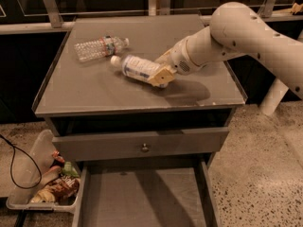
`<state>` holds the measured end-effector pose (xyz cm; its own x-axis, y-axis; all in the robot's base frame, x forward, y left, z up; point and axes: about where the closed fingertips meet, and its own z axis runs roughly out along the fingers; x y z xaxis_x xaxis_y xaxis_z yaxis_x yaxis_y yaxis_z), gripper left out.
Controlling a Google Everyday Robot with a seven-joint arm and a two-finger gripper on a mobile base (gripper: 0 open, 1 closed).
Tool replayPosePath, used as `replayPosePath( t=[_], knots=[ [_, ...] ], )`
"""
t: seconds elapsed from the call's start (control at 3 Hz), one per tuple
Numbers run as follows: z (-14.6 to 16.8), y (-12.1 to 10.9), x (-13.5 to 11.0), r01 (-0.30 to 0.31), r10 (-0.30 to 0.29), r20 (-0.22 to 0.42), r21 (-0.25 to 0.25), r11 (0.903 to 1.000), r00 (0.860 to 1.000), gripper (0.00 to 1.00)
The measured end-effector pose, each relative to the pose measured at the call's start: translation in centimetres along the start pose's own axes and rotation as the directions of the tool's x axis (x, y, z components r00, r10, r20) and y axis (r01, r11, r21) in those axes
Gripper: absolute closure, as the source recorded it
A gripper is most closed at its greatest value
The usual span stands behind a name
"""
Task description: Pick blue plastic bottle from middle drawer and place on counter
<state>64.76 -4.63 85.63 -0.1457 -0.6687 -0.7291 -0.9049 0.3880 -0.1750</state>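
Note:
The blue plastic bottle [136,66] has a white cap and a pale label. It lies tilted with its cap to the left, at the middle of the counter [94,91]. My gripper [160,75] is opening around its base end, reaching in from the right. I cannot tell whether the bottle touches the counter top. The middle drawer [142,200] stands pulled open below, its flat grey floor bare.
A clear ribbed water bottle [98,48] with a colourful label lies on the counter just behind and left of the blue one. A shut drawer front with a round knob [144,148] sits above the open drawer. A bin of snack packets [49,188] stands on the floor at left.

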Motion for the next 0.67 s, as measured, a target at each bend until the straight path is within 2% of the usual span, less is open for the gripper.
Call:
replayPosePath(
  t=[0.33,0.67],
  knots=[
    [0.00,0.00,0.00,0.000,0.000,0.000,0.000,1.0000,1.000,0.11],
    [0.01,0.00,0.00,0.000,0.000,0.000,0.000,1.0000,1.000,0.00]
  ],
)
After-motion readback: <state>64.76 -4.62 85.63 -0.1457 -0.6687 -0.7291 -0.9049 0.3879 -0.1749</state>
